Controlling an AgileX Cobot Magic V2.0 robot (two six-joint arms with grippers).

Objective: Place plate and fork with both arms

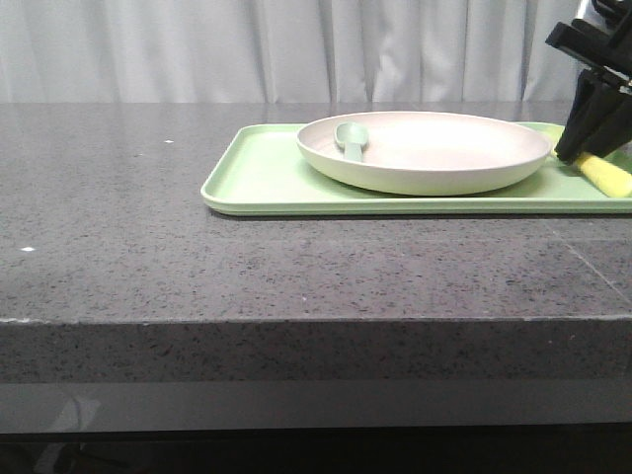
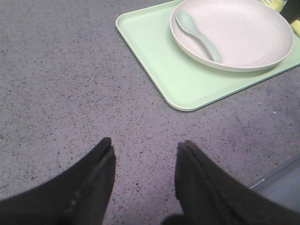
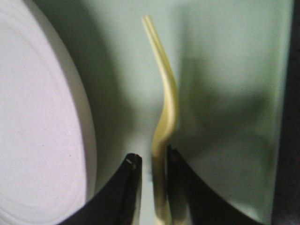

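The off-white plate (image 1: 425, 181) sits on the light green tray (image 1: 267, 178); it also shows in the left wrist view (image 2: 253, 42) and the right wrist view (image 3: 33, 117). The pale yellow fork (image 1: 607, 175) lies on the tray just right of the plate. In the right wrist view the fork (image 3: 169, 98) stands on edge between the jaws of my right gripper (image 3: 153, 153). It touches one finger, and a narrow gap shows at the other. My right gripper (image 1: 583, 148) reaches down at the tray's right end. My left gripper (image 2: 145, 143) is open and empty over bare counter, short of the tray's near corner.
A grey-green spoon (image 1: 351, 138) lies inside the plate near its left rim, also seen in the left wrist view (image 2: 201, 35). The tray (image 2: 159, 56) rests on a dark speckled counter (image 1: 148, 247), whose front edge runs across the front view. A grey curtain hangs behind.
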